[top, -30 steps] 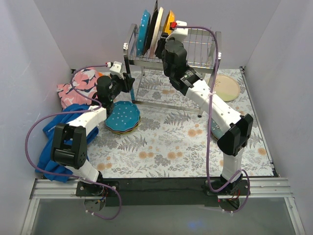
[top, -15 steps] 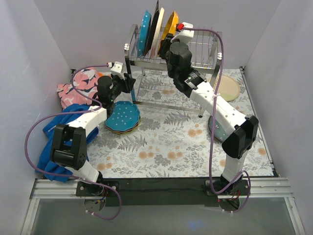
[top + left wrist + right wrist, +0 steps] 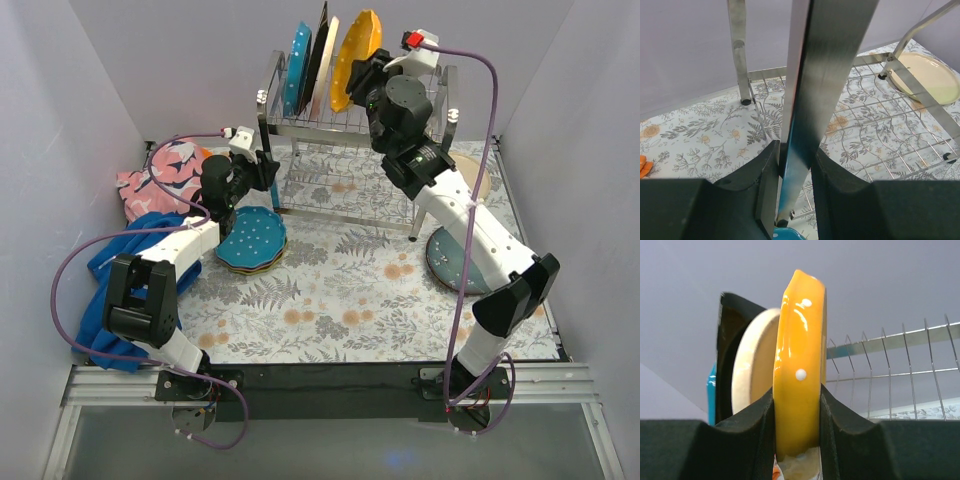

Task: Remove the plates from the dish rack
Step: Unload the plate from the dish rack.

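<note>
The chrome dish rack (image 3: 420,105) stands at the back of the table. Its slots hold a teal plate (image 3: 295,68), a dark plate (image 3: 319,50) and a cream plate (image 3: 329,68), all on edge. My right gripper (image 3: 370,78) is shut on the rim of an orange plate (image 3: 356,52), held on edge above the rack. In the right wrist view the orange plate (image 3: 800,385) fills the gap between the jaws of my right gripper (image 3: 797,415). My left gripper (image 3: 794,165) is shut on a front leg of the rack (image 3: 812,95).
A stack topped by a teal dotted plate (image 3: 252,238) lies left of the rack. A cream plate (image 3: 470,178) lies back right and a blue-grey plate (image 3: 447,262) under the right arm. Pink (image 3: 160,175) and blue cloths (image 3: 110,270) lie by the left wall.
The right arm has lifted the orange plate up and to the right, out of the rack's slots. The left arm has stayed on the rack leg.
</note>
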Controlling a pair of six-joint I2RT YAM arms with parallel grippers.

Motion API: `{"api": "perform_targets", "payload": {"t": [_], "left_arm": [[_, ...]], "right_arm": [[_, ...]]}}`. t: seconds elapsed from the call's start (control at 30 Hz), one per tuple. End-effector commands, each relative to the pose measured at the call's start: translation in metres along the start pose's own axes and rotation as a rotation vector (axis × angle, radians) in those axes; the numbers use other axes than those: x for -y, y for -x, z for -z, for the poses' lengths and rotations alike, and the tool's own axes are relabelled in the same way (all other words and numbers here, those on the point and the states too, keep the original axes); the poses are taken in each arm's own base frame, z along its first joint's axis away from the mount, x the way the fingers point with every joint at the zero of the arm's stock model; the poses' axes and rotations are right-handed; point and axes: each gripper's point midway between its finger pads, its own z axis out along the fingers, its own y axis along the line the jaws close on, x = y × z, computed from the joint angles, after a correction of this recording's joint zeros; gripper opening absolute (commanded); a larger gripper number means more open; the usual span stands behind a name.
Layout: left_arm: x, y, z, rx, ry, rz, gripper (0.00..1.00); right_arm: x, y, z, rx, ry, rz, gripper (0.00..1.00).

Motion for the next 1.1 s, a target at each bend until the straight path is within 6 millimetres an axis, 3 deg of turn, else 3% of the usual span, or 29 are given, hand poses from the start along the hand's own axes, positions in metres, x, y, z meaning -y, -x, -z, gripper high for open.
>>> {"api": "perform_targets", "payload": {"t": [0.0,0.27,0.43,0.67,1.07], "left_arm": [[-0.010,0.024,0.005,0.039,0.062,0.015,0.00],[-0.009,0.023,0.003,0.025,0.064,0.030,0.00],[-0.007,0.028,0.005,0.033,0.058,0.030,0.00],[-0.008,0.028,0.005,0.029,0.065,0.024,0.00],[-0.010,0.021,0.003,0.015,0.076,0.023,0.00]], "right_arm": [[-0.048,0.144,0.045,0.298,0.203,-0.274,0.01],[-0.025,0.147,0.046,0.307,0.160,-0.309,0.01],[0.004,0.125,0.035,0.284,0.084,-0.318,0.01],[0.036,0.114,0.020,0.247,0.046,-0.374,0.01],[0.087,0.119,0.010,0.223,0.034,-0.544,0.01]]}}
